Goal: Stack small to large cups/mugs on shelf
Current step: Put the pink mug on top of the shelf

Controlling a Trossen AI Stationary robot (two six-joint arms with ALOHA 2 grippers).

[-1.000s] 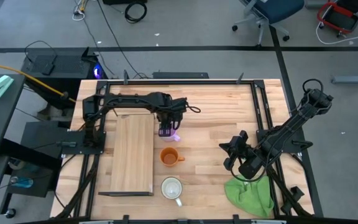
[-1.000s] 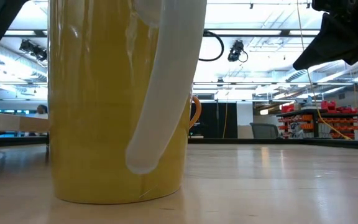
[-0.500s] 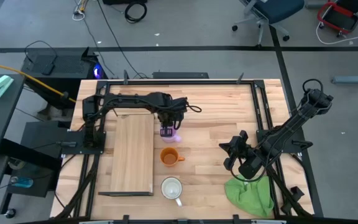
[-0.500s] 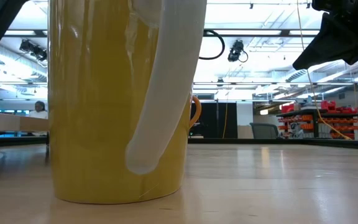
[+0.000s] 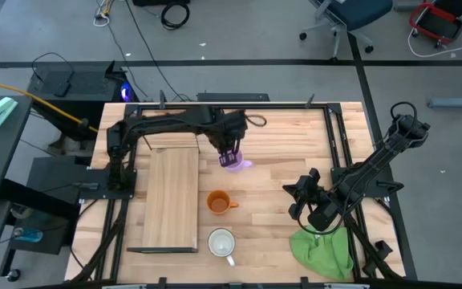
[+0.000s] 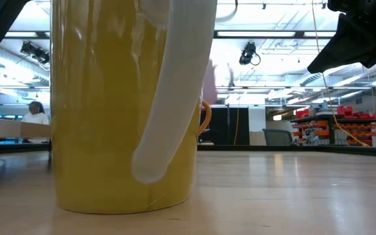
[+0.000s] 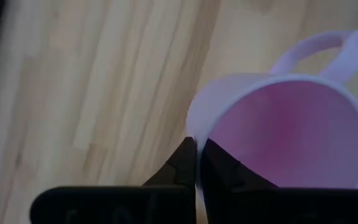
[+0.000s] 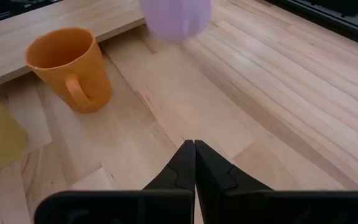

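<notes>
The light purple mug [image 5: 238, 162] hangs over the table's middle far part, with my left gripper [image 5: 229, 152] shut on it. The orange mug [image 5: 217, 201] stands upright on the table beside the shelf [image 5: 171, 201], a long light-wood board. The white mug [image 5: 221, 242] stands nearer the front edge; in the low view it fills the left half as a yellowish wall [image 6: 123, 104]. My right gripper [image 5: 301, 201] waits shut over the table's right part, touching nothing. My left gripper pinches the purple mug's rim [image 7: 194, 138], on the side away from the handle [image 7: 328, 50], with one finger inside the cup and one outside. The fingers come from above, pointing down. The mug hangs below them, mouth up, lifted clear of the table.
A green cloth [image 5: 323, 250] lies at the table's front right corner. Black frame rails [image 5: 339, 152] run along the table's sides. Bare tabletop [image 8: 260, 93] lies between the mugs and my right gripper. A person [image 6: 34, 111] shows far off in the room.
My left gripper has risen and gone toward the table's far and right edges, carrying the purple mug. The mug stood on the table beside the shelf's far end and now hangs lifted clear.
</notes>
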